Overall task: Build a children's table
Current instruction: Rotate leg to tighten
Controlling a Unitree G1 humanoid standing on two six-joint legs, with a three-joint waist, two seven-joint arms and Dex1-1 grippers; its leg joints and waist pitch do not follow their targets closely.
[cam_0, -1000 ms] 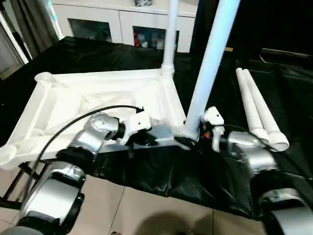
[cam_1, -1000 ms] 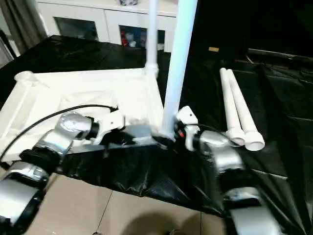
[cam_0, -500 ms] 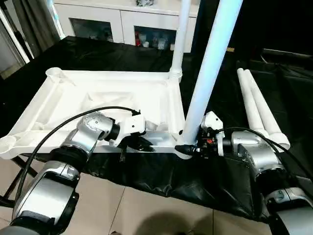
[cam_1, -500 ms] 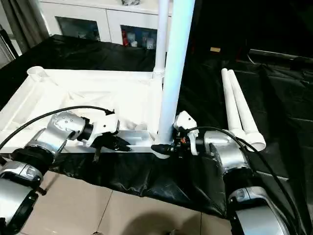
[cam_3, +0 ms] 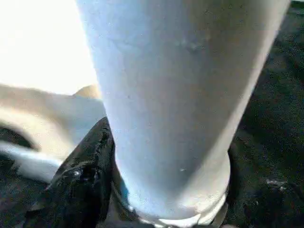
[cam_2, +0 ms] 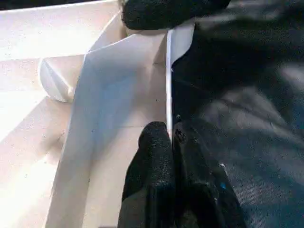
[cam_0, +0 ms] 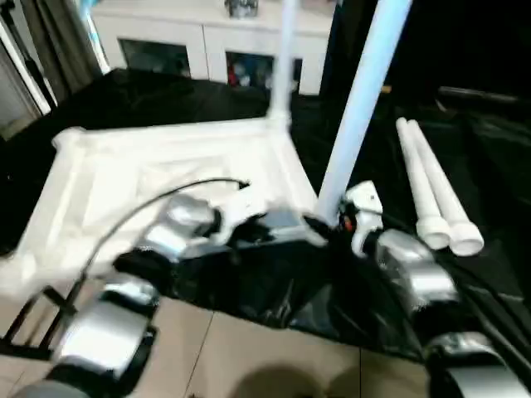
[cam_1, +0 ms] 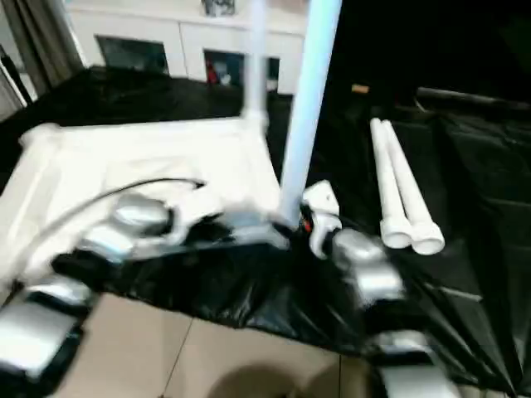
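Nearby, two spare legs (cam_0: 431, 192) on black cloth (cam_0: 489, 166)

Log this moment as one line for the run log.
left gripper: pinching tabletop rim | right gripper: at near upright leg base | far leg: standing | spare legs: lying on cloth

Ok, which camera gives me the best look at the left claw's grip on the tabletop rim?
The left wrist view: the left claw is seen close up, its fingers pinching the thin rim of the tabletop. The eye views show the arm at the near edge, but the grip itself is blurred there.
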